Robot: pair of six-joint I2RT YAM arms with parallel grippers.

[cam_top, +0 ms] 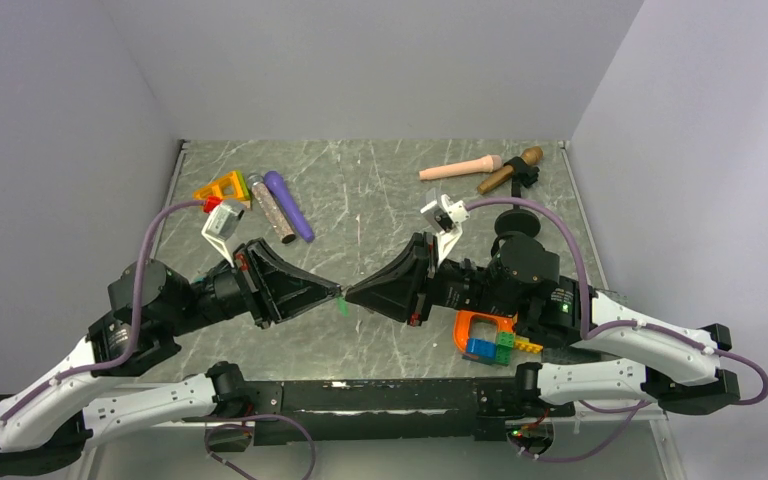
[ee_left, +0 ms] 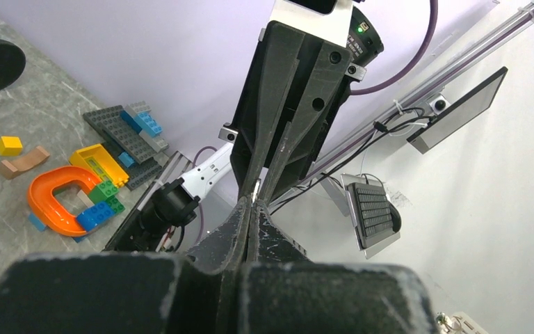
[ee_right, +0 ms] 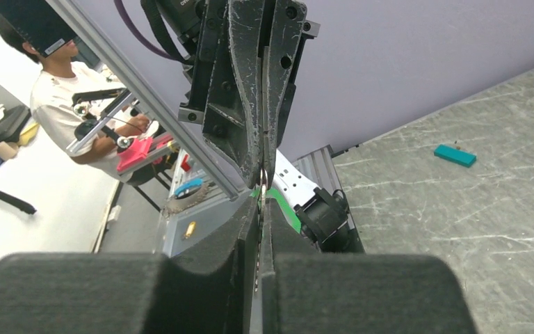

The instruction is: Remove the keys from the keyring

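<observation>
My left gripper (cam_top: 335,292) and right gripper (cam_top: 352,295) meet tip to tip above the middle of the table. Both are shut on the small metal keyring (ee_right: 261,179), which shows as a thin bright sliver between the tips (ee_left: 254,199). The bright green key (ee_right: 285,210) hangs from the ring beside my right fingertips; it also shows in the top view (cam_top: 342,304). The teal block (ee_right: 455,155) lies flat on the table, apart from the ring. Most of the ring is hidden by the fingers.
An orange arch with coloured bricks (cam_top: 480,335) lies by the right arm. An orange triangle (cam_top: 222,187), a glitter tube (cam_top: 272,210) and a purple cylinder (cam_top: 290,205) lie back left. Two wooden tools (cam_top: 460,168) (cam_top: 510,170) lie back right.
</observation>
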